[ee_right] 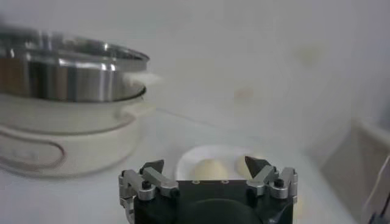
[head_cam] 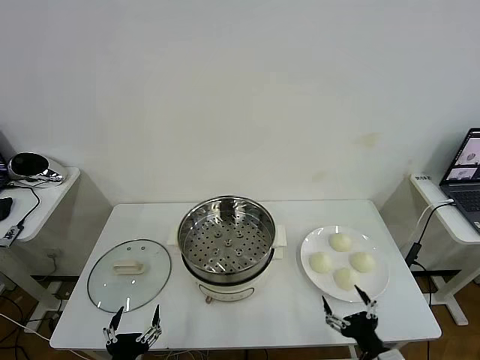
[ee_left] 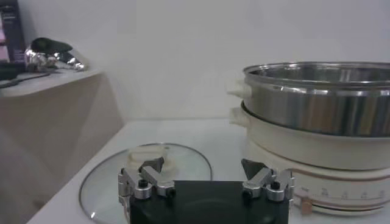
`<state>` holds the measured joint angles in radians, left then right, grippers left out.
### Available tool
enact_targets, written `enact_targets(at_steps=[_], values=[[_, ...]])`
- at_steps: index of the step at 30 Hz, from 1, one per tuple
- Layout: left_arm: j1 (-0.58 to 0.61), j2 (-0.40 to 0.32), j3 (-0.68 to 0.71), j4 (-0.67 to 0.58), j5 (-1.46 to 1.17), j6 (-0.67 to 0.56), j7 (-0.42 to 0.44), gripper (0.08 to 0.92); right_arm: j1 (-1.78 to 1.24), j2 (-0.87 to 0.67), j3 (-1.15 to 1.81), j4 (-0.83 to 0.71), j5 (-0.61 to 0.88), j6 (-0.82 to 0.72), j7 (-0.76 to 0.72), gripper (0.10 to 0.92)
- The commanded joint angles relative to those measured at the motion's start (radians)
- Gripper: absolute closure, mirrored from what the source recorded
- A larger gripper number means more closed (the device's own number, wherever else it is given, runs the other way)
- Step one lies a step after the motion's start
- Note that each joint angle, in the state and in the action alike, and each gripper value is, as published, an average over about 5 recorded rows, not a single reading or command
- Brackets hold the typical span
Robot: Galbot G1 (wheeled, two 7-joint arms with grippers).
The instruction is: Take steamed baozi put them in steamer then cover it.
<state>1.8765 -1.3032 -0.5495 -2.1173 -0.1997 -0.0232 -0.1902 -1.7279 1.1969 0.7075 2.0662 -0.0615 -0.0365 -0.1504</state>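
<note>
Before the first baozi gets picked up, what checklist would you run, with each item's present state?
1. Steamer uncovered, tray bare: ok.
2. Four baozi on the white plate, none in the pot: ok.
3. Cover flat on the table beside the steamer, on the robot's left: ok.
4. Right gripper, near the plate, jaws open and holding nothing: ok.
5. Left gripper, near the cover, jaws open and holding nothing: ok.

The room is bright with soft, even light from above. Shadows on the worktop are faint. The shiny steamer shows small bright gleams. In the right wrist view the steamer and far wall look blurry.
</note>
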Motion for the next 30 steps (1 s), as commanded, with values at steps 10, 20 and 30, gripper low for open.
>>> enact_targets(at_steps=[10,20,30], values=[[-0.078,0.058,-0.016,0.01,0.041,0.011,0.04,0.177,0.453,-0.662,-0.057,-0.214,-0.308,-0.134,-0.407,0.203],[-0.079,0.046,-0.018,0.011,0.06,0.023,0.035,0.177,1.2,-0.769,-0.748,-0.559,-0.227,-0.141,-0.749,0.203],[-0.079,0.048,-0.044,0.022,0.058,0.025,0.025,0.177,1.604,-0.641,-1.163,-0.829,-0.191,-0.137,-0.898,0.203]])
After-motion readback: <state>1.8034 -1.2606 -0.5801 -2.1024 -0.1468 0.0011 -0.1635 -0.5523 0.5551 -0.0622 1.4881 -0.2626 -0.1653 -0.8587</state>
